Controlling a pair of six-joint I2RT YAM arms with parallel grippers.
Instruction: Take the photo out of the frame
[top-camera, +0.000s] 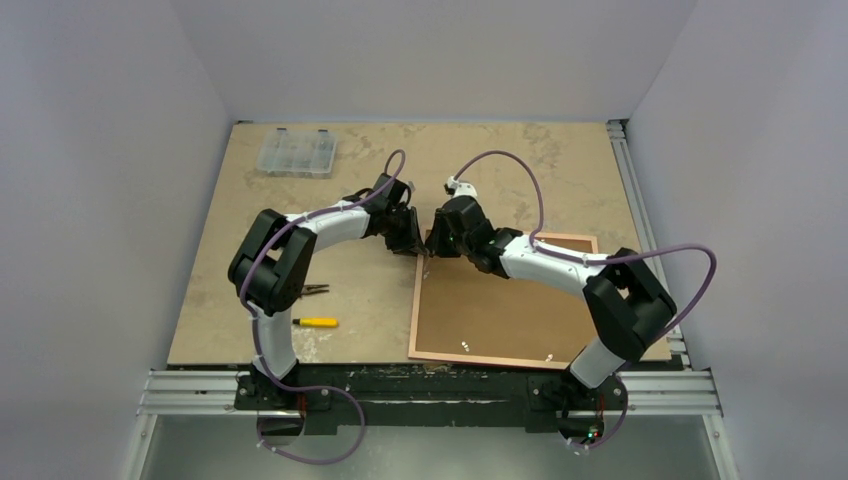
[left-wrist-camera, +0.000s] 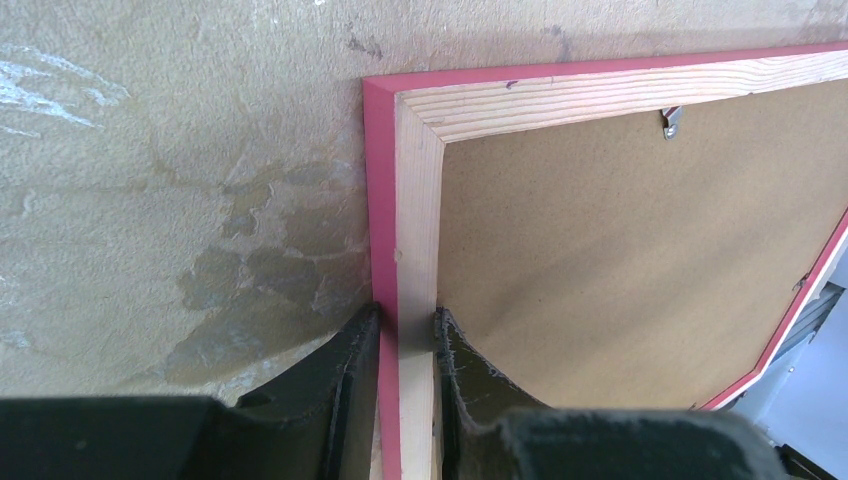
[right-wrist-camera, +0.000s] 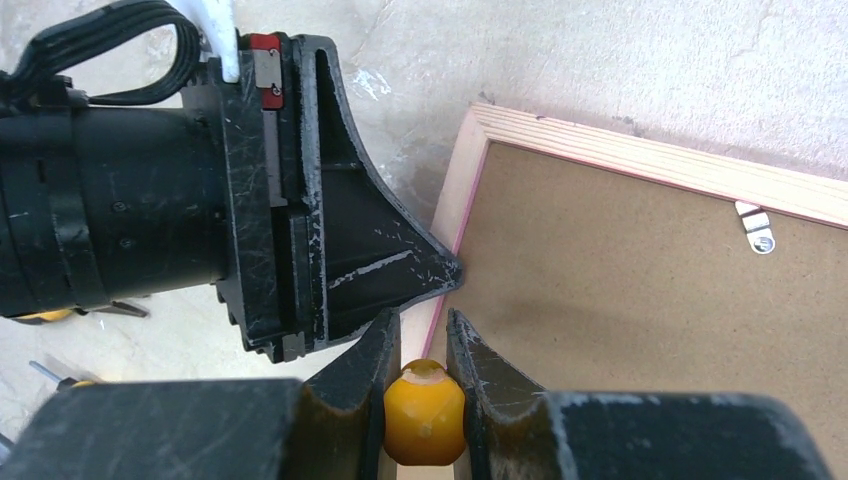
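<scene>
The frame (top-camera: 500, 360) lies face down on the table, its pale wooden back rail and pink edge showing in the left wrist view (left-wrist-camera: 415, 200). The photo's brown board back (top-camera: 500, 300) fills it; the printed side is hidden. The board also shows in the wrist views (left-wrist-camera: 620, 250) (right-wrist-camera: 620, 300). My left gripper (top-camera: 408, 240) (left-wrist-camera: 408, 318) is shut on the frame's left rail near its far left corner. My right gripper (top-camera: 432, 245) (right-wrist-camera: 420, 325) is shut on a small yellow tool handle (right-wrist-camera: 424, 410), just above the same rail beside the left gripper (right-wrist-camera: 330, 240).
Metal retaining clips sit on the frame's back (left-wrist-camera: 672, 122) (right-wrist-camera: 752, 228), and two more near its front edge (top-camera: 466, 345). A yellow-handled tool (top-camera: 315, 322) and pliers (top-camera: 315, 290) lie left of the frame. A clear plastic box (top-camera: 295, 153) stands at the far left.
</scene>
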